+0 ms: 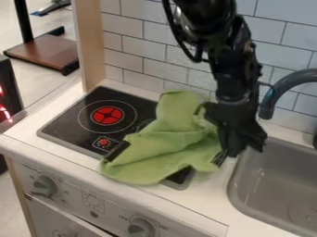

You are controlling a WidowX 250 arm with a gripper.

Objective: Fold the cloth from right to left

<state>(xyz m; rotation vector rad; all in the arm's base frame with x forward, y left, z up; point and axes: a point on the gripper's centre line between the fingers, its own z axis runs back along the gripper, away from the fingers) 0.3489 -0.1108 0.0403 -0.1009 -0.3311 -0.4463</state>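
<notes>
The green cloth [164,150] lies rumpled over the right part of the black stove top, its lower left part reaching the stove's front edge. Its upper part extends back toward the tiled wall, and folds run across its middle. At the cloth's right edge, between stove and sink, the black gripper [234,150] hangs low over the counter. It overlaps the cloth's right side in the view and hides part of that edge; whether it holds any cloth is unclear.
A red-marked burner [108,115] shows on the stove's left. To the right are a grey sink [278,180] and a dark curved faucet [272,95] close to the arm. White tiles [142,51] stand behind the counter, and knobs [141,227] line the front panel.
</notes>
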